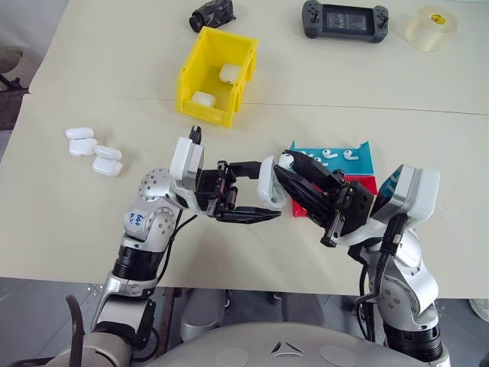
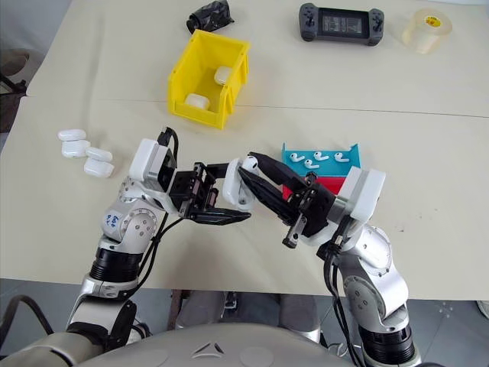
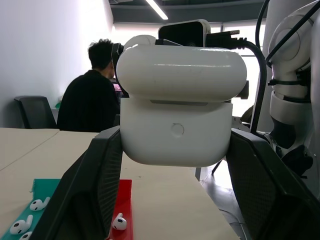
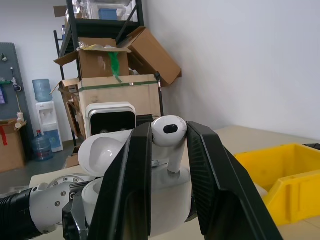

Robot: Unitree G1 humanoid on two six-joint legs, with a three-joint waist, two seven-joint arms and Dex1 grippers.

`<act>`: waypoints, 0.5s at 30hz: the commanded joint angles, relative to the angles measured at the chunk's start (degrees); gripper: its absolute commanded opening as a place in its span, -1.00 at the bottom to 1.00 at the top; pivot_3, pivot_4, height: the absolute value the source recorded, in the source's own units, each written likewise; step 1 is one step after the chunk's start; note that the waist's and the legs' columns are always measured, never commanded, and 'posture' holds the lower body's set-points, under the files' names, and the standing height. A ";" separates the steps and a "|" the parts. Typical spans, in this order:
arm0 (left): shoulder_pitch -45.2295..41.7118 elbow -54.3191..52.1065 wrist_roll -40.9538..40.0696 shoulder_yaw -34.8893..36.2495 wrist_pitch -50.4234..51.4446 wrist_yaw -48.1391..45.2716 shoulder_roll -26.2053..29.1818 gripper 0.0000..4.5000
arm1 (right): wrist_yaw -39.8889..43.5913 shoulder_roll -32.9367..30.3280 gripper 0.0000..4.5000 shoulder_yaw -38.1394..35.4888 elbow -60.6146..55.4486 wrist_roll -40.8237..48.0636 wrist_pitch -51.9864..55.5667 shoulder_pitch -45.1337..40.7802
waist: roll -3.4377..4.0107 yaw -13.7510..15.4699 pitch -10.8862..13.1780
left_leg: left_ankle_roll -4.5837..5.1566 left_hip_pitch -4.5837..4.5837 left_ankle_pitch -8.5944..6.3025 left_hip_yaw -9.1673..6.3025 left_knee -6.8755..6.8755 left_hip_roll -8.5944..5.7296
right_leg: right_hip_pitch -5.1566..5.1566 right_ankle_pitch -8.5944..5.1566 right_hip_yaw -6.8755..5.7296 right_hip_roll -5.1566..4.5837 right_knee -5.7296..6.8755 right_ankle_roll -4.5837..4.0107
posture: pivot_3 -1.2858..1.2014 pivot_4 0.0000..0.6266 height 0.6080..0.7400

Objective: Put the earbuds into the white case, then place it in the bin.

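Nearest the robot, the left hand [image 1: 256, 193] clamps the white case [image 1: 269, 183] by its lower body, lid hinged open, above the worktop [image 1: 92, 229]. The right hand [image 1: 289, 164] pinches one earbud [image 4: 169, 131] by its bulb, stem pointing down at the case's socket. Both pieces look light, hard and glossy, so likely slippery; flat sides give the safest hold. Beyond lie the blue tray [image 1: 359, 162] with more earbuds [image 1: 330, 154], spare cases [image 1: 93, 151], then the yellow bin [image 1: 216, 76] holding two cases.
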 commanded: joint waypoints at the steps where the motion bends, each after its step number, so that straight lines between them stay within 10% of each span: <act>1: -0.85 -2.16 -1.53 0.18 -0.89 -0.04 -1.39 0.22 | 0.28 -1.47 -0.54 1.35 -0.18 0.44 2.76 0.94 | 0.00 0.01 0.00 | 0.00 0.00 0.00 0.00 0.00 0.00 | 0.00 0.00 0.00 0.00 -0.01 0.00 | 0.03 -0.52 1.00; 8: -1.02 -2.08 -1.31 0.32 -1.06 -0.15 -1.78 0.22 | 0.37 -2.57 -0.54 1.45 -0.61 3.46 4.71 0.73 | 0.00 0.01 0.00 | 0.00 0.00 0.00 0.00 0.00 0.00 | 0.00 0.00 0.00 -0.03 -0.03 0.00 | 0.03 -0.52 1.00; 15: -1.22 -2.13 -1.20 0.33 -1.09 -0.18 -1.98 0.22 | 0.02 -3.14 0.40 0.21 -0.68 4.70 5.05 -0.17 | 0.00 0.01 0.00 | 0.00 0.00 0.00 0.00 0.00 0.01 | 0.00 0.00 0.00 -0.07 -0.08 0.00 | 0.03 -0.52 1.00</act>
